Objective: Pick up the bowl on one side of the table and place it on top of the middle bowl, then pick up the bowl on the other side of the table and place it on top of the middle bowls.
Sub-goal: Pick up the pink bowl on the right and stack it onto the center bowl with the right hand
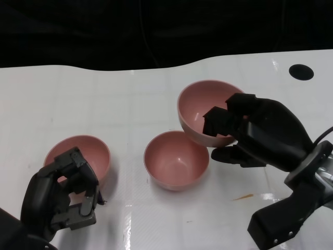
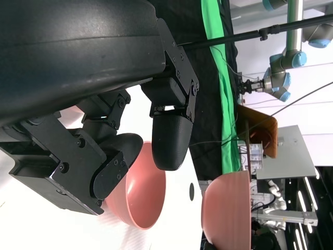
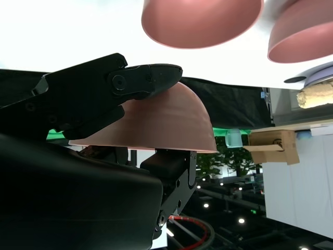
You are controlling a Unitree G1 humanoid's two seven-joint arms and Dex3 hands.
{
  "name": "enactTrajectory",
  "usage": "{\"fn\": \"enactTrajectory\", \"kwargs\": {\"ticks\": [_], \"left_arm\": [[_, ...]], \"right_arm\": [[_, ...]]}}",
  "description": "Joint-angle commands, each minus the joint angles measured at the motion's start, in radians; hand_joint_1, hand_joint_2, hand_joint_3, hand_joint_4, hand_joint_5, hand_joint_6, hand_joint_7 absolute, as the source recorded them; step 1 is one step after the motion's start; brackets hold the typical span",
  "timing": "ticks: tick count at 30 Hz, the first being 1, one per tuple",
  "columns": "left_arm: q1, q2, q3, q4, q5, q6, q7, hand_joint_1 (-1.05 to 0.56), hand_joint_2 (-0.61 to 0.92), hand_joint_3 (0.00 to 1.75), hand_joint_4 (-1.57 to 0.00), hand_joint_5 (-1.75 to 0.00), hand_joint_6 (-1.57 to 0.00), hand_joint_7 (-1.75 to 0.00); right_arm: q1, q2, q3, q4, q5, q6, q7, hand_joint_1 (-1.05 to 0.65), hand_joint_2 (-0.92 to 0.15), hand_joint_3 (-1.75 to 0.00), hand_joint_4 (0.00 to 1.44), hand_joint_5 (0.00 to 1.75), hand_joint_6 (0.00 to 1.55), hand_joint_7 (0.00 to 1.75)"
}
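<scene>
I start with the white table (image 1: 156,99), which fills most of the head view under a dark backdrop, with a small black disc (image 1: 301,72) at its upper right.

Next, the right hand (image 1: 250,133) in the right half of the frame. It is grasping the raised bowl (image 1: 205,112): fingers reach over the rim into the hollow, others press the outer wall from below. The right wrist view confirms it, with a finger lying along the bowl's outside (image 3: 156,122) and the rim caught between the fingers. This bowl looks lifted and about level, mouth turned upward.

The left hand (image 1: 65,195) sits at lower left, fingers curled inward. It hovers at the near rim of the left bowl (image 1: 78,156), which rests on the table. I cannot tell whether it touches that rim; I judge it clenched on nothing.

The middle bowl (image 1: 176,159) stands upright at centre frame, mouth open upward. It also shows in the left wrist view (image 2: 138,195), beside the raised bowl (image 2: 226,208).

The relation I am steering by: the middle bowl lies down and to the left of the held bowl, their rims overlapping in the head view. The right hand is plainly the nearer 1. I judge this as step 1 of 2, with the carry nearly over the target. The held bowl needs to stay level until release so it nests rather than tips off the rim.
</scene>
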Motion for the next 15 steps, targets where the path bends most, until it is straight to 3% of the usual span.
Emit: {"fn": "enactTrajectory", "kwargs": {"ticks": [1,3,12,15], "left_arm": [[-0.005,0.006,0.008,-0.003,-0.007,-0.001,0.007,0.01,0.47,1.39,-0.81,-1.75,-0.74,-1.64],[-0.005,0.006,0.008,-0.002,-0.007,-0.001,0.006,0.02,0.47,1.39,-0.81,-1.75,-0.74,-1.64],[0.001,0.006,0.007,-0.009,-0.006,0.000,0.007,0.01,0.47,1.40,-0.79,-1.75,-0.73,-1.64],[0.004,0.007,0.007,-0.013,-0.004,-0.001,0.008,0.01,0.47,1.39,-0.79,-1.75,-0.73,-1.64]], "right_arm": [[-0.029,0.014,0.016,-0.005,-0.012,-0.016,0.012,-0.15,-0.84,-0.33,0.77,1.75,0.53,1.75],[-0.036,0.024,0.027,-0.002,-0.015,-0.018,0.020,-0.17,-0.80,-0.31,0.78,1.75,0.54,1.75],[-0.061,0.074,0.056,0.050,-0.027,-0.044,0.007,-0.13,-0.83,-0.33,0.81,1.75,0.56,1.75],[-0.064,0.086,0.062,0.070,-0.020,-0.049,0.017,-0.12,-0.78,-0.45,0.83,1.75,0.58,1.75]]}}
